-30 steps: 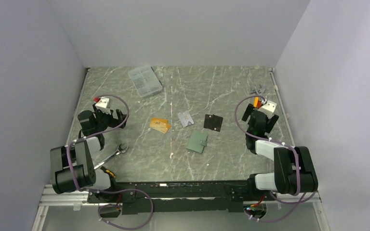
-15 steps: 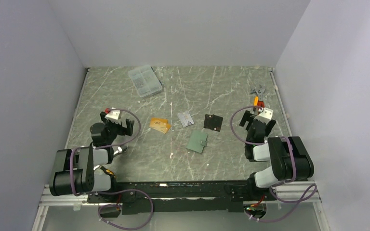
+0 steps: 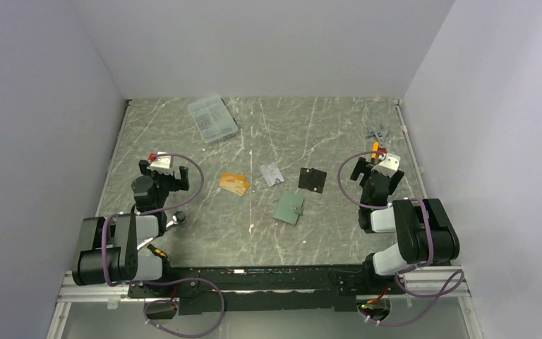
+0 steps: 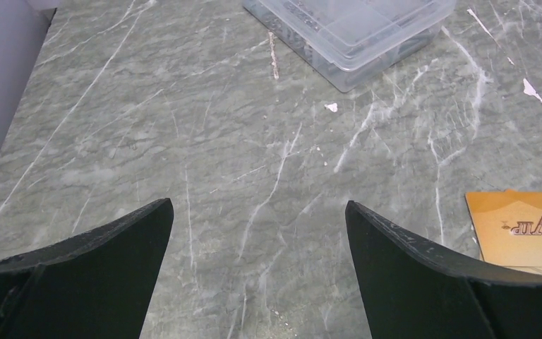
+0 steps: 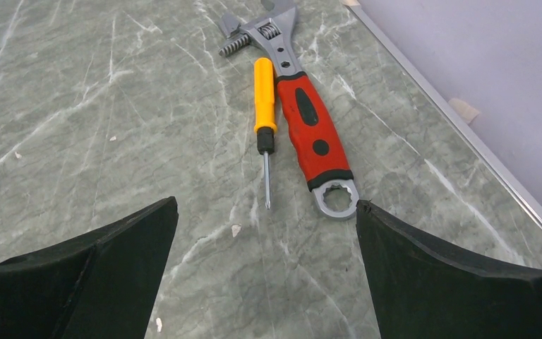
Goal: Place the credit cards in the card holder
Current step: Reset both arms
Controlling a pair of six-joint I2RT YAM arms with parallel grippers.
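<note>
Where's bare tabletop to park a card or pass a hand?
Free: far middle, between clear box and red wrench; also the near strip in front of the card holder. Crowded: centre row of orange card, silver card, black square, card holder just nearer.

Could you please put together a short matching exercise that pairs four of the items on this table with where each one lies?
Things
1. orange-gold card
2. card holder
3. clear plastic box
4. yellow screwdriver

Places
A. right beside the red-handled wrench
B. farthest back on the table, left of centre
C. nearer the robot than the black square piece
D. just left of the silvery-white card

Pairs: 1-D, 2-C, 3-B, 4-A
</note>
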